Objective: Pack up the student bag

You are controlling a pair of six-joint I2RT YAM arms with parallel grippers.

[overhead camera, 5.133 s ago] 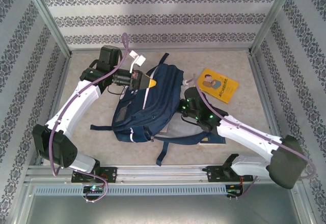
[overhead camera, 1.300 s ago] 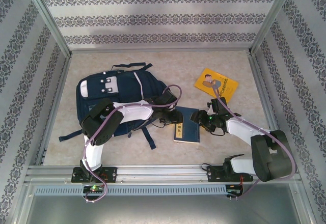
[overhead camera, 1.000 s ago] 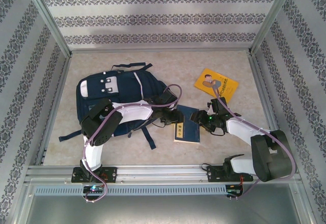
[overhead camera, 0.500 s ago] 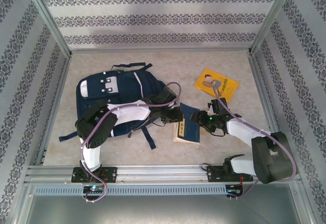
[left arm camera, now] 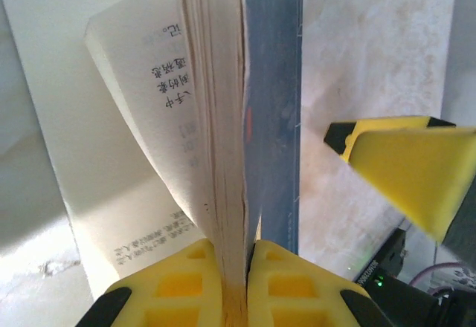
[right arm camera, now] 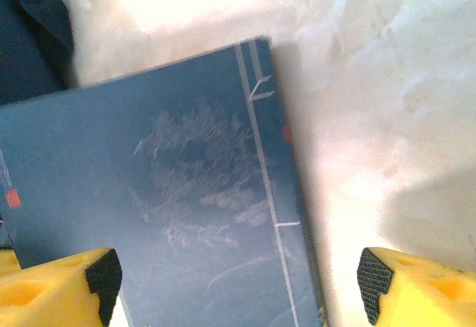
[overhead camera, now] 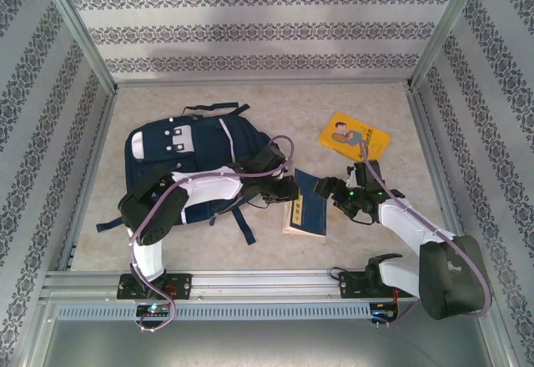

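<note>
The student bag (overhead camera: 188, 163), navy with grey-white patches, lies flat at the table's left. A blue book (overhead camera: 307, 206) lies to its right, between both grippers. My left gripper (overhead camera: 290, 190) is shut on the blue book's left edge. In the left wrist view my left gripper (left arm camera: 238, 267) pinches the page block (left arm camera: 219, 119) and blue cover (left arm camera: 271, 119), while one printed leaf (left arm camera: 141, 119) hangs loose to the left. My right gripper (overhead camera: 328, 188) stands open at the book's right edge. In the right wrist view my right gripper (right arm camera: 238, 279) straddles the blue book's cover (right arm camera: 171, 193) without touching it.
A yellow book (overhead camera: 354, 138) lies at the back right on the beige table (overhead camera: 275, 108). Bag straps (overhead camera: 246, 225) trail toward the front. A metal frame rail (overhead camera: 250, 282) borders the near edge. A corner of the bag (right arm camera: 30, 30) sits beyond the blue book.
My left gripper has shut on the blue book's edge and tipped it up slightly. My right gripper has narrowed slightly and its arm has shifted right.
</note>
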